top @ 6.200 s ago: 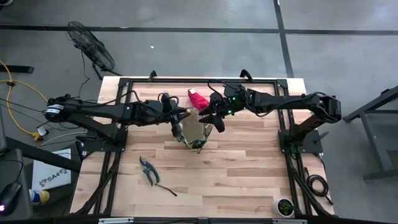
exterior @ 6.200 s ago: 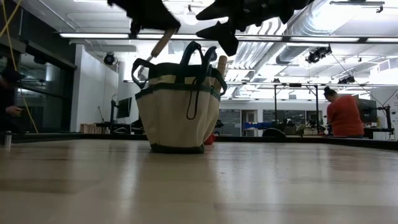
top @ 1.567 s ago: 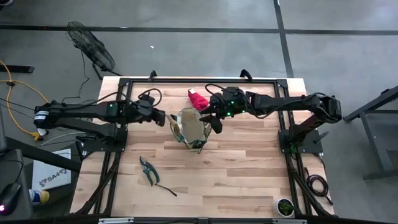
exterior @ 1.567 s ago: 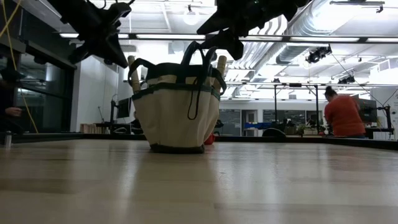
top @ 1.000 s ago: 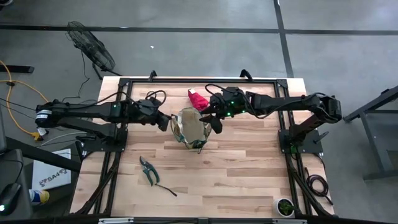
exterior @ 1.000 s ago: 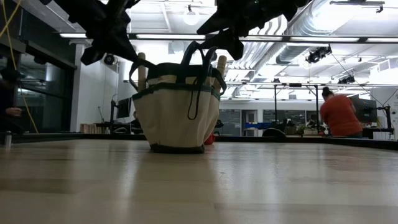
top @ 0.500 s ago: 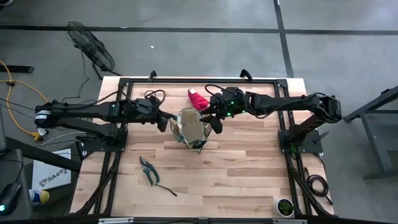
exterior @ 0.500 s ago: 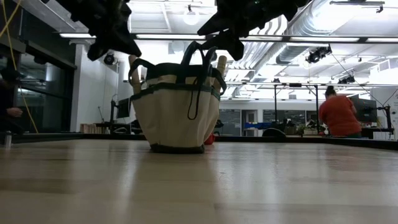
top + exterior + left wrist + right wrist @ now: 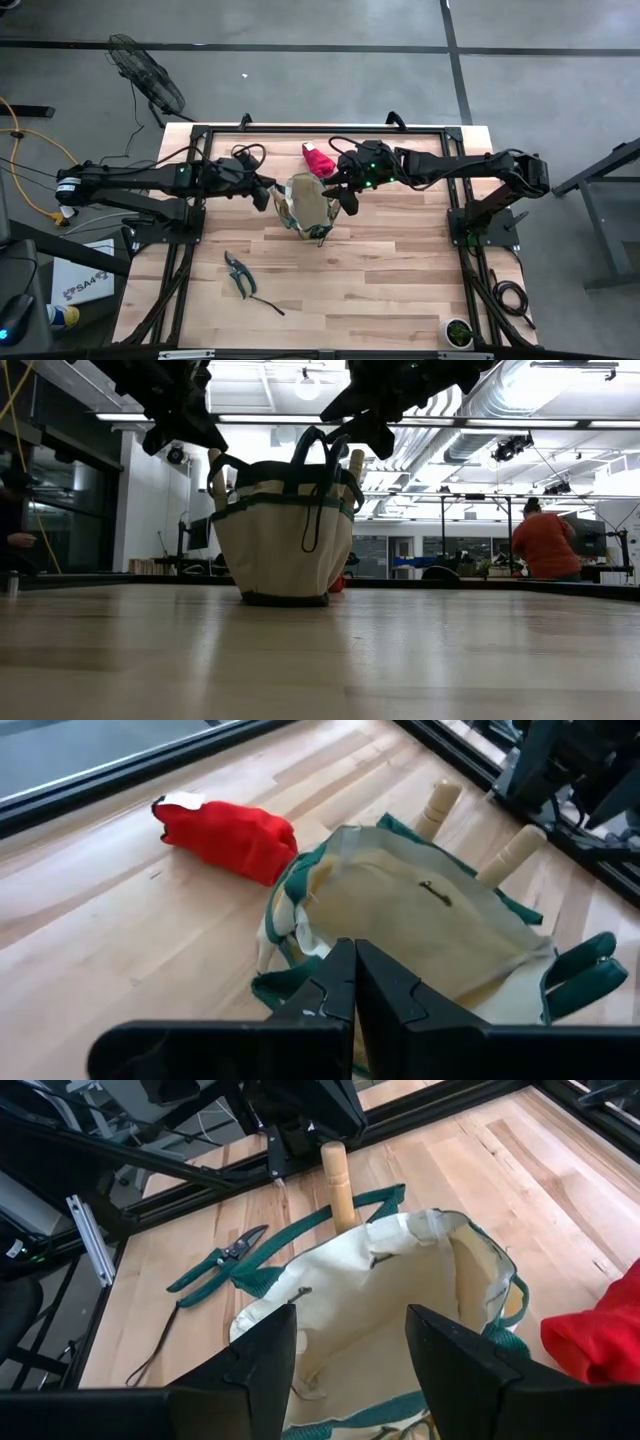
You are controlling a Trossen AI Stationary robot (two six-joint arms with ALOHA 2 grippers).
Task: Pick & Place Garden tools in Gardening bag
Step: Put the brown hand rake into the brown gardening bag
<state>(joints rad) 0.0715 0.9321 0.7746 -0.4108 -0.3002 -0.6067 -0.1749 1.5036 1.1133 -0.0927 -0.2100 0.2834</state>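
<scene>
The tan gardening bag (image 9: 307, 207) with green trim stands upright on its base mid-table. Wooden tool handles (image 9: 437, 806) (image 9: 511, 850) stick up out of it. My left gripper (image 9: 353, 958) is shut and empty; it hangs just left of the bag's rim (image 9: 268, 191). My right gripper (image 9: 350, 1322) is open above the bag's mouth on its right side (image 9: 345, 197), fingers apart over the opening. A red glove (image 9: 318, 160) lies on the table behind the bag. Green-handled pruning shears (image 9: 238, 272) lie flat toward the near left.
A thin dark cord (image 9: 266, 302) trails from the shears toward the near edge. Black frame rails (image 9: 330, 129) run round the table. A small potted plant (image 9: 459, 332) sits at the near right corner. Bare wood lies in front of the bag. A person in red (image 9: 545, 540) stands far behind.
My left gripper has rolled about its own pointing line while moving left and down beside the bag, and has closed. In the low view, the wooden handle at the bag's left rim now stands a little farther left. My right gripper has kept still.
</scene>
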